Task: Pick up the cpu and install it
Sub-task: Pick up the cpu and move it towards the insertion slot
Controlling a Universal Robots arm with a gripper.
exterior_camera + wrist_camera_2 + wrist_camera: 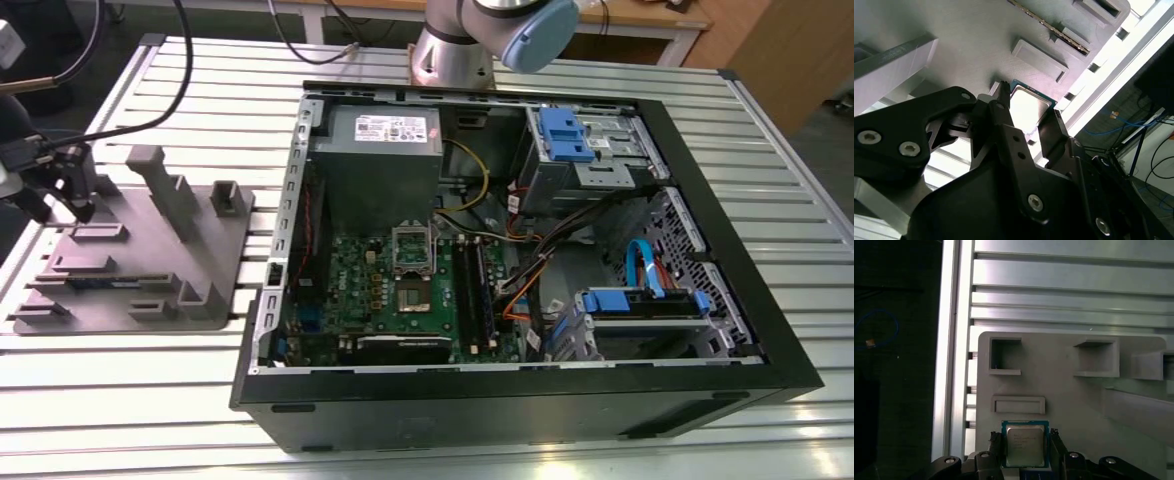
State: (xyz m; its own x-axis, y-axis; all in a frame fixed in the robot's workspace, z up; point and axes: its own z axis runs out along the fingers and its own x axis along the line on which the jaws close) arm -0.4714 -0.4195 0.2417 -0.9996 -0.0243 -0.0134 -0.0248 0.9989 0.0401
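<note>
Gripper (64, 205) of the lone arm hangs over a grey fixture plate (147, 270) at the exterior view's left, well apart from the open computer case (534, 400) that takes up the middle of the slatted metal table (134, 410). In both wrist views its two black fingers (996, 450) press against opposite edges of the cpu (1025, 444), holding the small silvery square between them. The chip's metal top faces the first wrist camera, with a thin green border showing around it. The second wrist view shows the cpu (1029, 105) from a low angle, framed by the fingers (1004, 115) just above the plate's surface (969, 45); whether it touches the plate cannot be told. A long memory stick (1049, 27) lies in a slot farther along the plate. Inside the case, the green motherboard (400, 290) lies flat beneath a grey power supply (380, 150), with blue drive brackets (567, 135) toward the exterior view's right.
</note>
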